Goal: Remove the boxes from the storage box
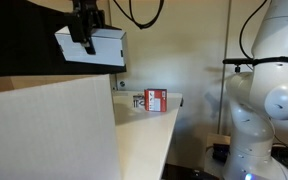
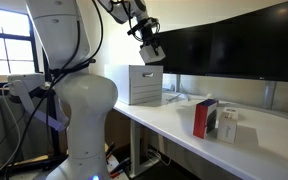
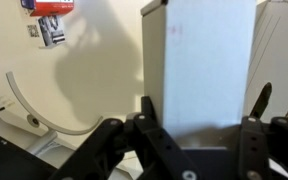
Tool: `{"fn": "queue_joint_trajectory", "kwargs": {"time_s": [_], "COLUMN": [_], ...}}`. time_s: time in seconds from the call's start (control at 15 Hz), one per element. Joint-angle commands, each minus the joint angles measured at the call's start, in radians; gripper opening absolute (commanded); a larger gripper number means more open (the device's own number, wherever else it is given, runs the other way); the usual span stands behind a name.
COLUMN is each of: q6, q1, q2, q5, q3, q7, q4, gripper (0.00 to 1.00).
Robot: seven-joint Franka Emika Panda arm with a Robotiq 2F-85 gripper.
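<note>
Wrist view: our hand [image 3: 199, 108] clamps a small white rectangular carton [image 3: 209, 50]. In an exterior view, the large off-white storage box [image 2: 144, 85] sits at its six o'clock. Next, we judge, comes a carry to the bench [image 2: 169, 122].

A plain white rectangular carton [image 1: 99, 46], a small red carton [image 1: 156, 99] and a black-marked white carton [image 1: 139, 101] are seen; the large storage box [image 1: 44, 130] is coloured off-white.

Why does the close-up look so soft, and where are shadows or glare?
Wrist view: the white box in the tool sits very near the lens, soft-edged, a grey shadow on the table beside it. In an exterior view the window is washed out by daylight.
</note>
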State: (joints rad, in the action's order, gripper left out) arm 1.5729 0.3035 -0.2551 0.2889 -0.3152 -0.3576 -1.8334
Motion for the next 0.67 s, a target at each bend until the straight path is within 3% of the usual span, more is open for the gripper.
{"fn": "queue_joint_trajectory", "kwargs": {"time_s": [0.0, 0.6], "q6": [0.016, 0.066], "q1": [-0.046, -0.118], "q2": [-0.042, -0.125], "q5": [-0.051, -0.111], "q3": [0.005, 0.106], "q7": [-0.084, -0.024], "q4": [-0.070, -0.203], "gripper": [0.30, 0.30]}}
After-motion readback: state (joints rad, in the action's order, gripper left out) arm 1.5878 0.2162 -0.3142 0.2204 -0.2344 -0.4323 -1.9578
